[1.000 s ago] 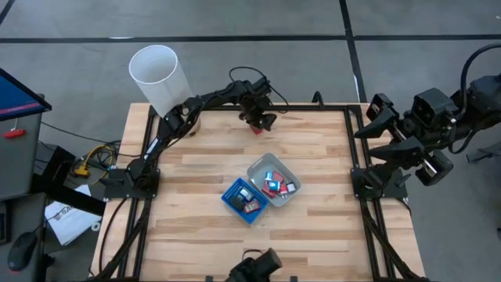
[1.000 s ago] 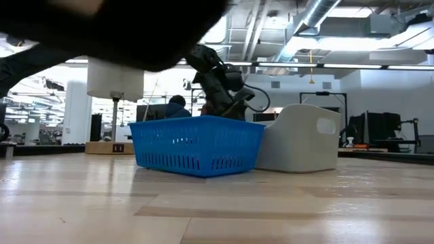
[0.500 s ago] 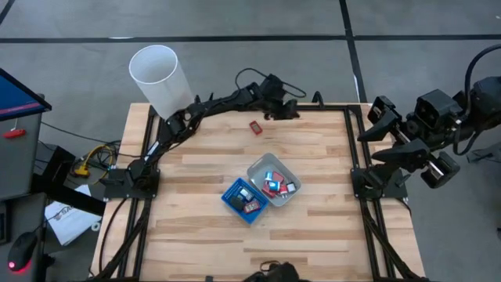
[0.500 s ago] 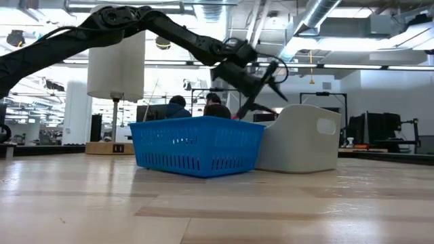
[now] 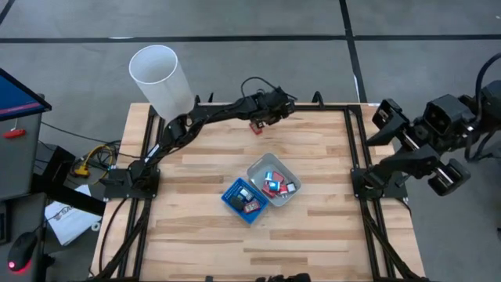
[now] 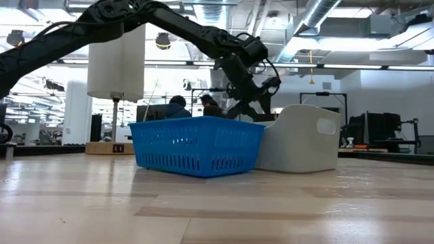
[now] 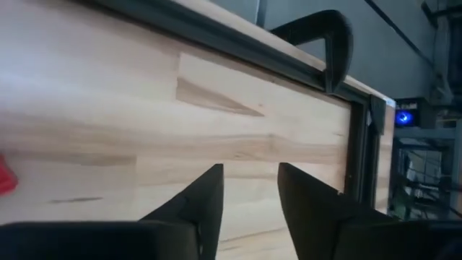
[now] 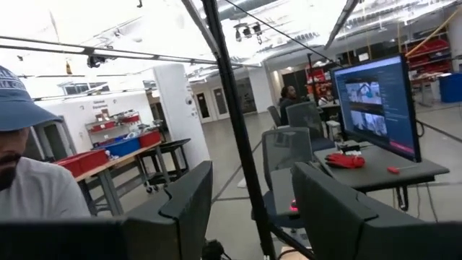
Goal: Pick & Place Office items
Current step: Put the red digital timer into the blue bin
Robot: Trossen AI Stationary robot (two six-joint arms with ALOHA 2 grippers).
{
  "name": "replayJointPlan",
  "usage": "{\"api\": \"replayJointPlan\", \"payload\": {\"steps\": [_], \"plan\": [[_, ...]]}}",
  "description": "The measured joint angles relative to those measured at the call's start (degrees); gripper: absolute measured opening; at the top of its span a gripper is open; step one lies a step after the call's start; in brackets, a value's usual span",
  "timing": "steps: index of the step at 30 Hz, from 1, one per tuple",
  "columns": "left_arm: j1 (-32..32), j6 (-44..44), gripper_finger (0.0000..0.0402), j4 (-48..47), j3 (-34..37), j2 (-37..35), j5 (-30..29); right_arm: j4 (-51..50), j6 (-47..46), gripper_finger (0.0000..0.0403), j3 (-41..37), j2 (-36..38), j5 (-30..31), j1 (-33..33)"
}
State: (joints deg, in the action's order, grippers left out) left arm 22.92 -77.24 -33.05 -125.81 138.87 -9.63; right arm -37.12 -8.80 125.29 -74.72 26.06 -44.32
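One small red office item (image 5: 255, 126) lies alone on the wood near the table's far edge; its edge shows in the left wrist view (image 7: 4, 175). More tiny red, blue and white pieces lie inside the blue tray (image 5: 244, 200) and the clear-grey tray (image 5: 274, 181). My left gripper (image 5: 283, 104) hangs open above the far edge, just beyond and to the right of the lone red piece, raised over the trays in the low view (image 6: 263, 98), fingers apart over bare wood (image 7: 249, 184). My right gripper (image 5: 380, 124) waits open off the table's right side (image 8: 249, 191).
A tall white cylinder (image 5: 160, 77) stands on a wooden base at the far left corner. The two trays sit touching, mid-table (image 6: 196, 144). A black clamp (image 7: 328, 40) grips the far frame rail. Bare wood lies on the near half and the left side.
My left gripper has risen from just above the lone red piece and swung toward the table's far edge and right, then come back a little. The red piece has stayed where it lay. My right arm has drifted slightly farther right, off the table.
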Motion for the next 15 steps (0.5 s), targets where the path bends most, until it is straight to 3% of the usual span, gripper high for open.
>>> {"api": "replayJointPlan", "payload": {"steps": [8,15], "plan": [[1.25,-7.31,0.0081,-7.33,1.5,0.0,-0.87,0.48,0.46,0.0185,0.0,-0.65,0.02,-2.31],[1.57,-12.11,0.0035,-7.33,5.31,0.04,3.88,1.58,2.58,0.0185,-0.01,-1.51,-0.01,-4.9]]}}
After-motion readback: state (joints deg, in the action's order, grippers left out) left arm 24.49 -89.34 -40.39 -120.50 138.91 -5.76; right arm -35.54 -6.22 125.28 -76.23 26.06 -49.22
